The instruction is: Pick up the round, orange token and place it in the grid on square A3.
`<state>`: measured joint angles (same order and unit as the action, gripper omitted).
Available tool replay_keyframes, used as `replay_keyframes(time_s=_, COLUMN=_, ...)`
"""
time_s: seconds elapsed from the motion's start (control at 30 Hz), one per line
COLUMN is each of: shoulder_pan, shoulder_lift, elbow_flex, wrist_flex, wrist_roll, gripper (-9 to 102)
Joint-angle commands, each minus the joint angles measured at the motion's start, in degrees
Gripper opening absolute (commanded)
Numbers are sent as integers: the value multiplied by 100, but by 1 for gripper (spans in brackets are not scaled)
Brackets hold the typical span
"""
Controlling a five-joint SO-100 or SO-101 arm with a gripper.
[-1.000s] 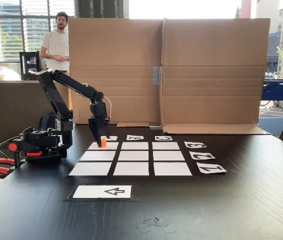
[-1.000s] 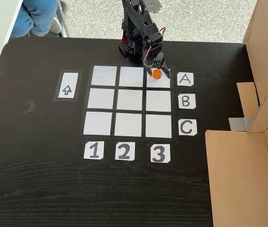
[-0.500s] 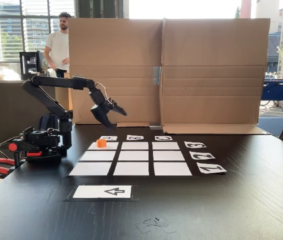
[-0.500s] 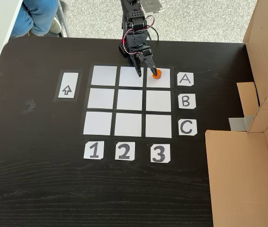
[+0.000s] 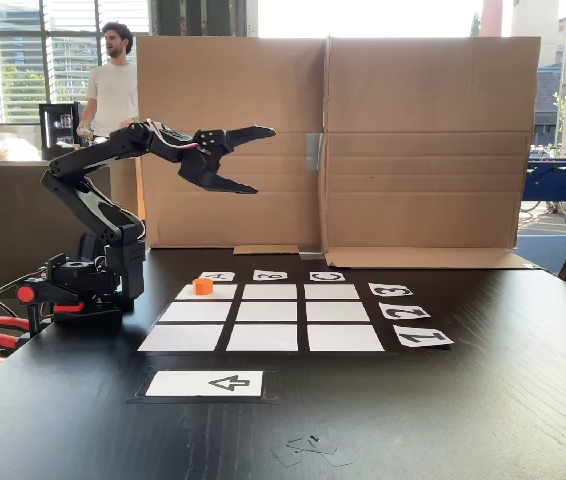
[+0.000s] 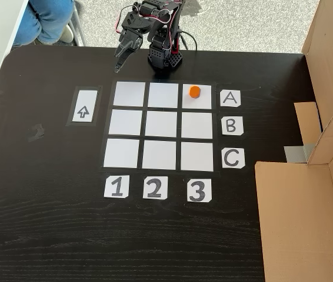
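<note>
Reading placement as done: token [image 6: 195, 91] sits on square A3 [image 6: 198, 100], grid [image 6: 160, 126] corner at 1 o'clock in top-down fixed view. My gripper [image 5: 258, 160] raised, jaws wide apart, empty. Only parking left, I judge.

the orange token [image 5: 203, 286] sits on the grid's [image 5: 263, 318] far-left corner cell, square a3 [image 5: 209, 293], toward the desk's [image 5: 483, 400] back edge. the gripper [image 5: 254, 160] hangs high above the desk with jaws spread wide, empty, before a cardboard wall [image 5: 423, 140]. an arrow strip [image 5: 205, 384] lies nearer the front edge.
</note>
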<state>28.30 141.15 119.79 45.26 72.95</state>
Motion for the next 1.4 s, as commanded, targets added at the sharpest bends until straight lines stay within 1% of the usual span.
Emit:
replay_keyframes(time_s=0.0, shoulder_pan=738, shoulder_lift=229, elbow_flex=-246, wrist_flex=-123, wrist_roll=360, gripper=39)
replay_keyframes(time_s=0.17, shoulder_pan=2109, shoulder_lift=562, elbow_flex=-237, wrist_flex=-123, wrist_roll=817, gripper=39)
replay_keyframes(time_s=0.23, shoulder_pan=2663, shoulder_lift=773, elbow_flex=-167, wrist_flex=-149, wrist_roll=949, gripper=33)
replay_keyframes(time_s=0.27, shoulder_pan=2936, shoulder_lift=879, elbow_flex=-114, wrist_flex=-149, wrist_roll=1028, gripper=28)
replay_keyframes(time_s=0.37, shoulder_pan=3621, shoulder_lift=1248, elbow_flex=255, wrist_flex=-141, wrist_roll=1081, gripper=20)
replay_keyframes(time_s=0.43, shoulder_pan=4025, shoulder_lift=1503, elbow_flex=589, wrist_flex=-167, wrist_roll=1143, gripper=7)
replay_keyframes(time_s=0.5, shoulder_pan=4377, shoulder_lift=1819, elbow_flex=1011, wrist_flex=-229, wrist_roll=1213, gripper=0)
replay_keyframes(time_s=0.73, shoulder_pan=5405, shoulder_lift=3252, elbow_flex=2399, wrist_flex=-97, wrist_roll=1652, gripper=-1)
replay_keyframes(time_s=1.03, shoulder_pan=6372, shoulder_lift=4931, elbow_flex=3902, wrist_flex=281, wrist_roll=1679, gripper=-1)
replay_keyframes(time_s=1.2, shoulder_pan=6732, shoulder_lift=4957, elbow_flex=4289, wrist_flex=281, wrist_roll=1670, gripper=-1)
replay_keyframes(time_s=1.37, shoulder_pan=6855, shoulder_lift=4957, elbow_flex=4790, wrist_flex=158, wrist_roll=1644, gripper=-1)
